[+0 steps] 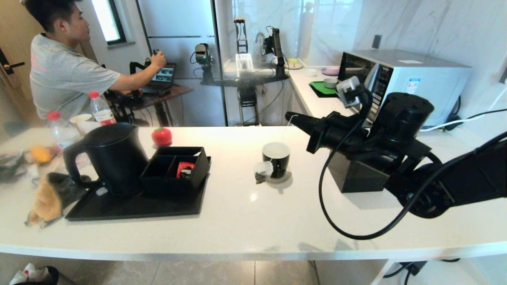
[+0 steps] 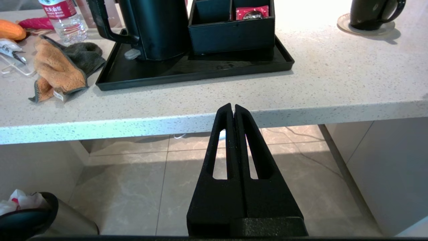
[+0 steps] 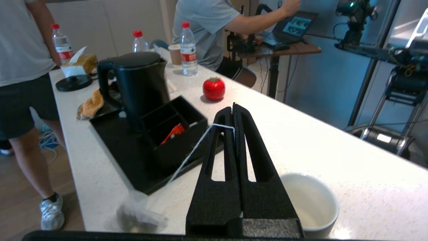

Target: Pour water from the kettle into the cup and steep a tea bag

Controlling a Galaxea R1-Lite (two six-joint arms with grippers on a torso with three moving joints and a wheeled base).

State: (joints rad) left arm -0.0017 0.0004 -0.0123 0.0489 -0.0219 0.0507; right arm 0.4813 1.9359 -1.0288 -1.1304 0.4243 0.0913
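Note:
The black kettle [image 1: 115, 158] stands on a black tray [image 1: 130, 208] at the counter's left. The small black cup [image 1: 276, 158] with a white inside sits on a coaster mid-counter and looks empty in the right wrist view [image 3: 309, 201]. My right gripper [image 1: 291, 116] hovers above and just behind the cup, shut on the thin white string [image 3: 194, 147] of the tea bag. The tea bag [image 1: 262, 172] dangles beside the cup's left side, outside it. My left gripper [image 2: 233, 106] is shut and empty, low in front of the counter's edge.
A black organiser box [image 1: 176, 168] with a red packet [image 1: 185, 169] shares the tray. A red tomato-shaped object [image 1: 161, 136], an orange cloth [image 1: 51, 198] and bottles [image 1: 102, 109] lie at the left. A black box [image 1: 358, 174] and a microwave [image 1: 400, 79] stand to the right. A person sits behind.

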